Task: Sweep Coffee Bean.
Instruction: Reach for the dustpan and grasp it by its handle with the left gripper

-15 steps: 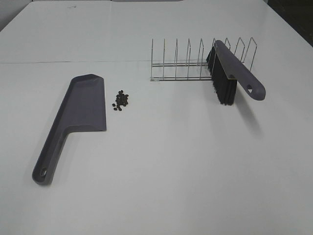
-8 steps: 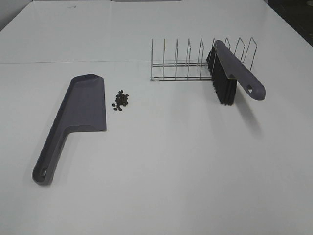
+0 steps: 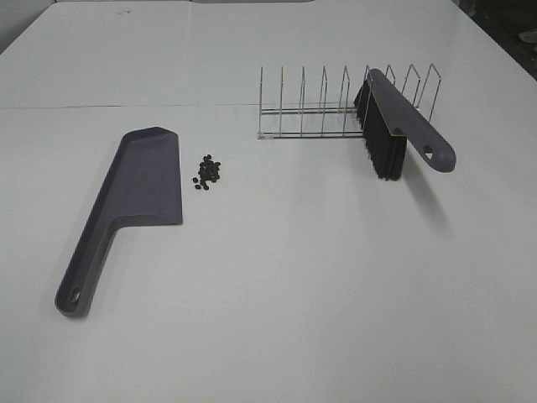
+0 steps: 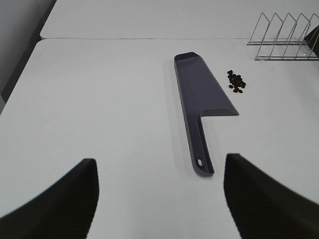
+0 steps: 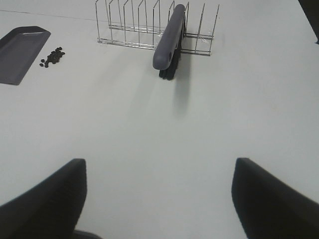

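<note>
The coffee beans [image 3: 207, 172] lie in a small, loose cluster on the white surface [image 3: 294, 302]. In the high view they sit just to the right of the grey dustpan [image 3: 143, 189], near its long edge but not touching it. The beans overlap, so their exact count cannot be made out.

The dustpan lies flat with its handle pointing toward the near edge. The right wrist view cuts it off and shows only its front part.

The brush [image 3: 403, 126] stands in a slot of the wire rack [image 3: 310, 109], bristles down, with its handle sticking out past the rack. It hides parts of the rack wires behind it. Whether the bristles touch the surface cannot be determined. In the left wrist view the rack is cut off at the frame edge, and only a dark corner of the brush shows.

Neither arm appears in the high view. The left gripper [image 4: 159, 159] is spread wide and holds nothing. Only its two dark fingers [image 4: 60, 199] show, cropped by the frame. The right gripper [image 5: 159, 162] is likewise spread wide and holds nothing, well short of the brush.
</note>
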### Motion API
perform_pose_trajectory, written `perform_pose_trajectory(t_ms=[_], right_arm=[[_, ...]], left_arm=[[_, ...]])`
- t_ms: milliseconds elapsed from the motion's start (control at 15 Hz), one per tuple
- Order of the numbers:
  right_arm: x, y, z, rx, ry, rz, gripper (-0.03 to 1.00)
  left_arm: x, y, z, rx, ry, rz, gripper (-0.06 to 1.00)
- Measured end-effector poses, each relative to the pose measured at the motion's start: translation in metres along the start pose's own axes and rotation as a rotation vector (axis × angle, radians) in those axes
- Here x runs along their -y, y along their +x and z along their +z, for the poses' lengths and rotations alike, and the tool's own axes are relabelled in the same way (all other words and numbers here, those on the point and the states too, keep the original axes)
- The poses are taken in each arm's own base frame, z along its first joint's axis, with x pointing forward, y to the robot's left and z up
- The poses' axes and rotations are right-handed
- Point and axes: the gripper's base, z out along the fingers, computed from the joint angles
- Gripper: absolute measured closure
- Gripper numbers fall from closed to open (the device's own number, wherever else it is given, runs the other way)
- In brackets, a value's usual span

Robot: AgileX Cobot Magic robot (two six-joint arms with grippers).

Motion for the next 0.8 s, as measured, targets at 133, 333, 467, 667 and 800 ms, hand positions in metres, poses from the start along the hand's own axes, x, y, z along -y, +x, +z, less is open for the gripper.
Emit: perform_pose_trajectory(t_ms=[133,333,467,667,800], right_arm=[[0.0,0.0,0.0,0.0,0.0,0.0,0.26],[0.0,0.0,0.0,0.0,0.0,0.0,0.26],[0.0,0.0,0.0,0.0,0.0,0.0,0.26],[0.0,0.0,0.0,0.0,0.0,0.0,0.26],[0.0,0.0,0.0,0.0,0.0,0.0,0.26]], left_arm=[[0.0,0.0,0.0,0.0,0.0,0.0,0.28],[0.0,0.0,0.0,0.0,0.0,0.0,0.28],[0.0,0.0,0.0,0.0,0.0,0.0,0.28],[0.0,0.0,0.0,0.0,0.0,0.0,0.28],[0.0,0.0,0.0,0.0,0.0,0.0,0.28]])
